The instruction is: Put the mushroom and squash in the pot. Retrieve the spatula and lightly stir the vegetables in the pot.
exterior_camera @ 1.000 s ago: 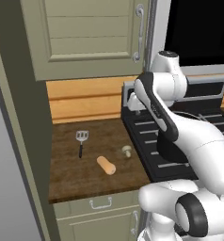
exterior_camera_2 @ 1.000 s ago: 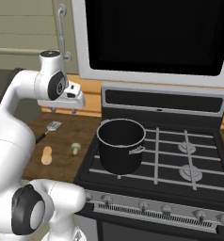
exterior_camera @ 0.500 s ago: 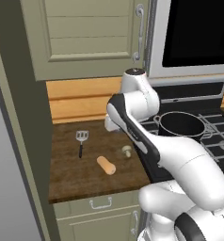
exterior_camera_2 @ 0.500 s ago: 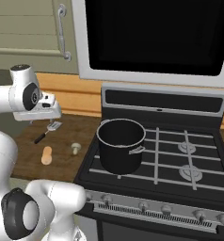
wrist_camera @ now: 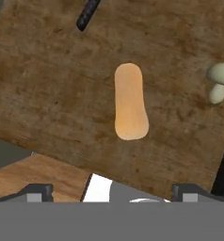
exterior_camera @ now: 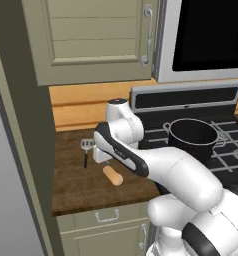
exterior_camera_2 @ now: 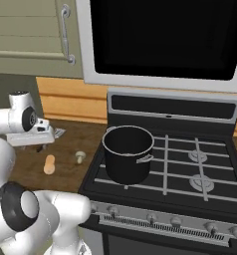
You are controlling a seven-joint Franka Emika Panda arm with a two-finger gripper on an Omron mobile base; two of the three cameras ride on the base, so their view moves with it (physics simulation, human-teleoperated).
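The pot (exterior_camera_2: 128,154) is sitting big and black on the stove (exterior_camera_2: 190,174), a plain cylinder with a thin metal rim and a small loop handle on the side facing the right base camera. It is standing well off from the gripper (exterior_camera: 102,155), which is hovering over the wooden counter (exterior_camera: 86,187) with the arm bending away from the burners.

The squash (wrist_camera: 130,102) is lying on its side on the wood, a stubby orange-tan piece, rounded at both ends and a touch wider at one. In the hand view it is sitting dead centre, straight ahead of the gripper, apart from it, with nothing touching it. In the left base view the squash (exterior_camera: 112,175) is resting just beyond the gripper's lower end.

The spatula (exterior_camera: 85,152) is lying flat near the gripper, slotted silver head toward the back wall and thin black handle pointing toward the counter's front edge. The hand view is catching just the tip of that handle (wrist_camera: 87,14) at its top edge, clear of the squash.

The mushroom (wrist_camera: 220,82) is the smallest, pale beige-white with a round cap and short stem, lying at the right edge of the hand view, beside the squash but apart from it, on the stove side.

The jaws are standing spread wide, gripping nothing.
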